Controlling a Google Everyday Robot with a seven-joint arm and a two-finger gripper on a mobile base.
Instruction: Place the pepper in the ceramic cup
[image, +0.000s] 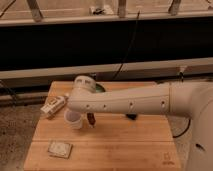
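Hanging below my arm's wrist, the hand (90, 119) points down at the worktop (115, 145) just right of the cup (73, 119); I see only a dark, reddish stub of it, and I cannot tell whether it is spread or closed. Something reddish at its tip may be the pepper, but I cannot make that out for sure, nor say where else the pepper lies. That cup is pale, round and smooth, held up off the worktop with its mouth open, partly tucked under the arm (130, 102). My arm is a long, smooth, cream-coloured tube with small dark holes along its side, and it crosses the whole middle of the view. On the far left of the wooden slatted board lies a flat packet (53, 104), tilted, with print I cannot read. Near the front left corner sits a small flat square pack (60, 148). A dark greenish thing (98, 88) behind the wrist is mostly hidden.
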